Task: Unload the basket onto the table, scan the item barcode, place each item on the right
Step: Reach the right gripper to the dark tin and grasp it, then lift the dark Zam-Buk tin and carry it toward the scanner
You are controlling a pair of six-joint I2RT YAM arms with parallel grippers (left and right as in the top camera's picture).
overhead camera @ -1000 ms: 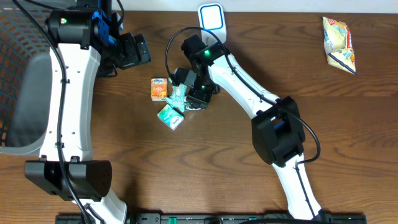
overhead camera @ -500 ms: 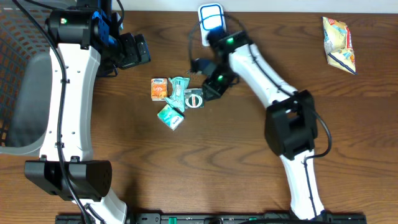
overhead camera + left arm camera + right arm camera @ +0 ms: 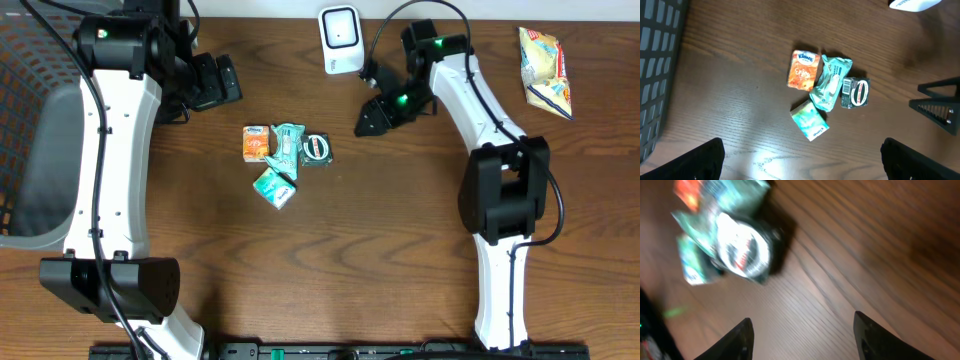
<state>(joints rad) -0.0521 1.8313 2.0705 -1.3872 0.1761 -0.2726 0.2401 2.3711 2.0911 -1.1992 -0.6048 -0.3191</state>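
A dark packet with a round white label (image 3: 316, 149) lies flat on the table, its barcode (image 3: 847, 86) showing in the left wrist view. It touches a teal wipes pack (image 3: 287, 144). My right gripper (image 3: 370, 120) hangs open to the upper right of that packet, apart from it, with only bare wood between its fingers (image 3: 735, 340). The blurred right wrist view shows the dark packet (image 3: 747, 250) ahead. The white scanner (image 3: 340, 27) stands at the table's back edge. My left gripper (image 3: 222, 82) is wide open and empty at the back left, above the pile.
An orange tissue pack (image 3: 256, 143) and a small teal pack (image 3: 273, 187) lie with the pile. A snack bag (image 3: 546, 70) sits at the far right. A grey basket (image 3: 20, 120) fills the left edge.
My right gripper has let go of the dark packet beside the teal pack and swung up and right away from it. The left arm has not moved.
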